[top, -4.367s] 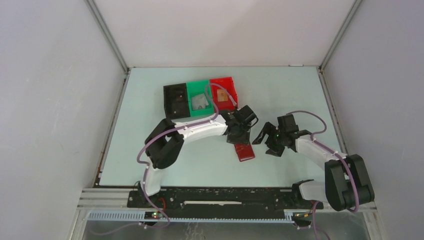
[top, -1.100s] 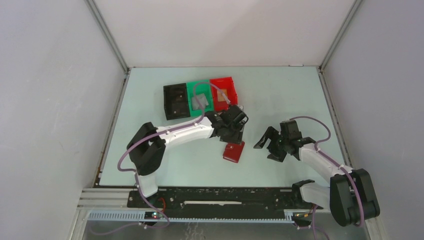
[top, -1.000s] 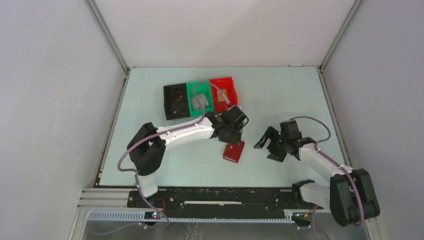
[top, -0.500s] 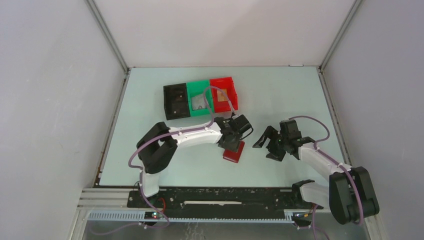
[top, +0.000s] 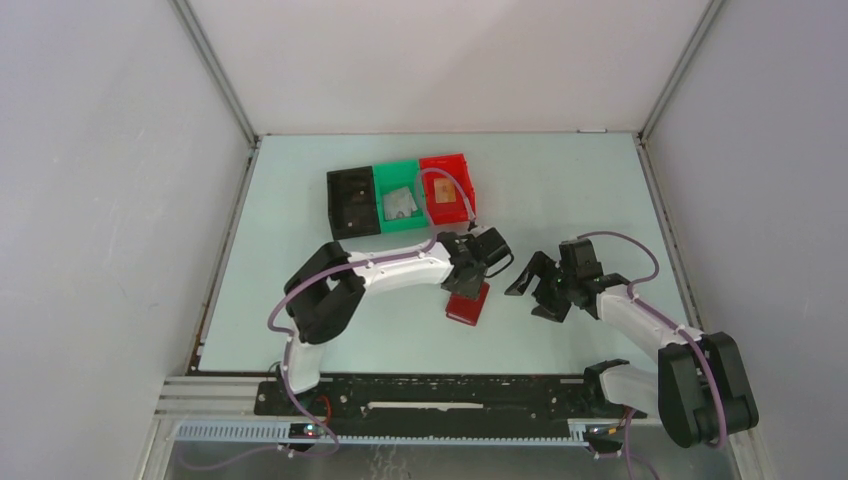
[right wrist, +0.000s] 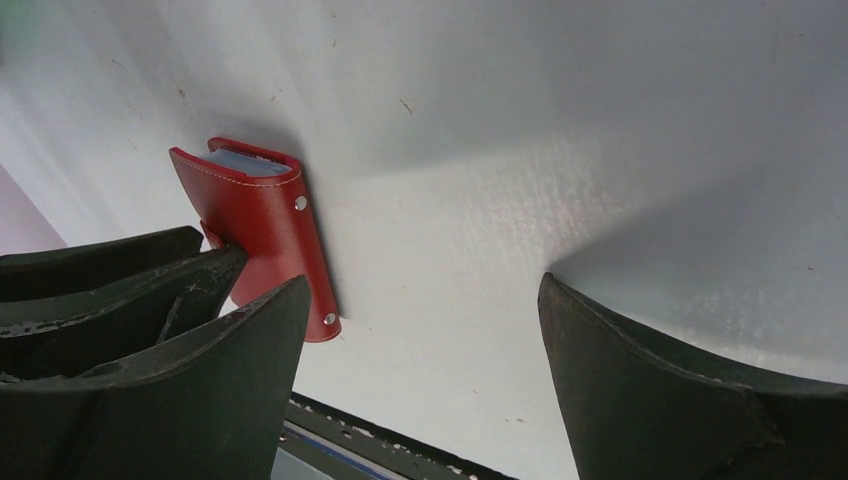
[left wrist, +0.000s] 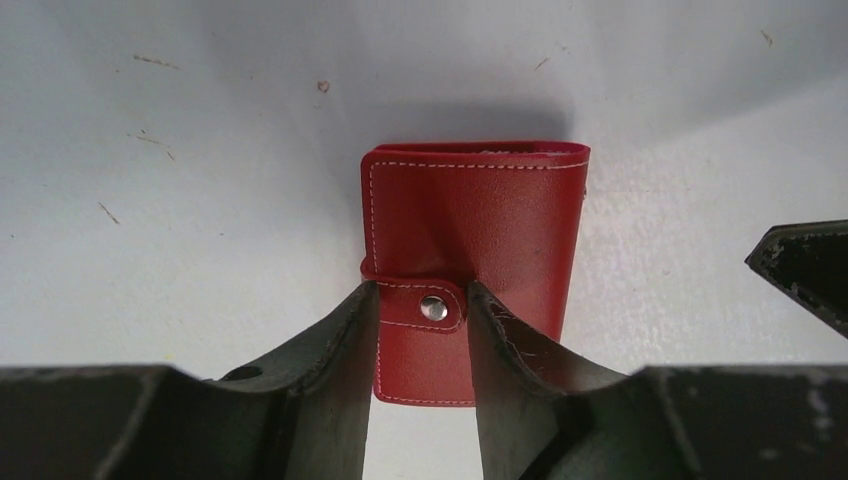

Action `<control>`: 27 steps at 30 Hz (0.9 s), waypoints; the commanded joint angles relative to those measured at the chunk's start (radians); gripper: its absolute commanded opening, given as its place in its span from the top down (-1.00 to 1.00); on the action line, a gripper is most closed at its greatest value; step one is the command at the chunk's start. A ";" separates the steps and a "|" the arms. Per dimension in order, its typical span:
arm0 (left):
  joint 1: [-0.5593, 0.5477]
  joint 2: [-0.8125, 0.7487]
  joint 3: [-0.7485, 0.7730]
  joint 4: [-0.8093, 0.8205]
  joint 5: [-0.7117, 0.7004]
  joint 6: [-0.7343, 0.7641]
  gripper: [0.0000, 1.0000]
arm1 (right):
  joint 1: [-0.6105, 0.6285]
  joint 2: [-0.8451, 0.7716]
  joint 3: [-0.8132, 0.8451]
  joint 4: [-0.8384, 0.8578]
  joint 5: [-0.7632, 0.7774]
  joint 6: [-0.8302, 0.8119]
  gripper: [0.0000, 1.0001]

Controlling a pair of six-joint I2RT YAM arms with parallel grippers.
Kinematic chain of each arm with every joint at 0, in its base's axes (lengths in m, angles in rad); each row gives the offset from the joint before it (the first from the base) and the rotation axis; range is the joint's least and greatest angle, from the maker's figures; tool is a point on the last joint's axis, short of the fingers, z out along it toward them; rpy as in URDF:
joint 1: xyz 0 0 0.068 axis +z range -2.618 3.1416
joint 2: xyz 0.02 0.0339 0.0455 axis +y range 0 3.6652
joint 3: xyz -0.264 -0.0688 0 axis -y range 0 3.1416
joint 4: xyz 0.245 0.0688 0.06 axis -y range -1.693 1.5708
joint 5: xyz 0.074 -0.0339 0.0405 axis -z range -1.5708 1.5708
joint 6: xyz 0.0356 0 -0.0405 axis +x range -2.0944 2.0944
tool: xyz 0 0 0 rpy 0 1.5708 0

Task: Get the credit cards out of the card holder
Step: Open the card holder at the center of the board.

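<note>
The card holder (left wrist: 470, 265) lies flat on the pale table (top: 560, 190), folded shut: dark-red leather with white stitching, and a strap tab (left wrist: 420, 305) fastened by a metal snap. A light blue edge peeks from its open end in the right wrist view. The left gripper (left wrist: 418, 345) straddles the tab, fingers parted, gripping nothing. The right gripper (right wrist: 420, 370) hangs spread wide just beside it.

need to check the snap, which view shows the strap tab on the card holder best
The left wrist view: the strap tab with its metal snap sits framed between the left gripper fingers. The right wrist view shows the card holder at a slant; the top view, a small red patch.
</note>
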 commanded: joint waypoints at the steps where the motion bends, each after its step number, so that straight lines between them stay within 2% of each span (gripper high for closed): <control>1: -0.007 0.035 0.066 -0.024 -0.064 0.026 0.15 | 0.004 0.014 -0.006 -0.008 0.023 0.003 -0.89; 10: -0.009 0.022 0.031 -0.030 -0.038 0.002 0.47 | 0.004 0.016 -0.006 -0.003 0.021 0.006 -0.89; 14: -0.009 0.017 0.023 -0.028 -0.032 -0.001 0.95 | 0.004 0.018 -0.006 0.003 0.018 0.010 -0.88; 15: -0.008 0.017 0.024 -0.027 -0.027 -0.001 0.99 | 0.004 0.018 -0.006 0.003 0.017 0.011 -0.89; 18: -0.002 0.000 0.022 -0.018 0.003 0.002 1.00 | 0.007 0.008 -0.006 0.000 0.009 0.017 -0.89; 21: 0.028 -0.065 -0.031 0.052 0.103 -0.007 1.00 | 0.036 -0.014 -0.006 0.006 -0.008 0.038 -0.89; 27: 0.114 -0.187 -0.154 0.201 0.319 -0.043 1.00 | 0.203 0.012 -0.008 0.138 -0.037 0.141 -0.91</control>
